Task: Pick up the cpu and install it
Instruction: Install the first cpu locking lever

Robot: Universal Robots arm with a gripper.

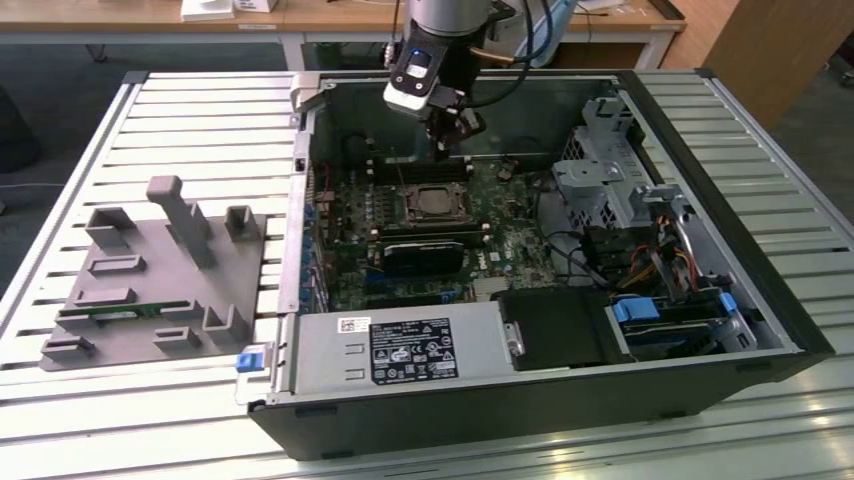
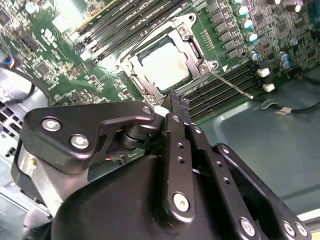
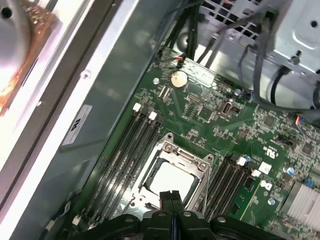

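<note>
Here the shiny square cpu (image 3: 167, 179) fills its metal-framed socket (image 3: 185, 159)

Lighting: bright, from overhead. Glare: slatted table (image 1: 134, 420), near edge; cpu (image 2: 165, 66) (image 3: 169, 181) lid washed white in both wrist views. Shadow: case (image 1: 534, 410) interior, far wall.

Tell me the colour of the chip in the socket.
Shiny silver: the flat square metal-topped cpu shows best in the second wrist view.
</note>
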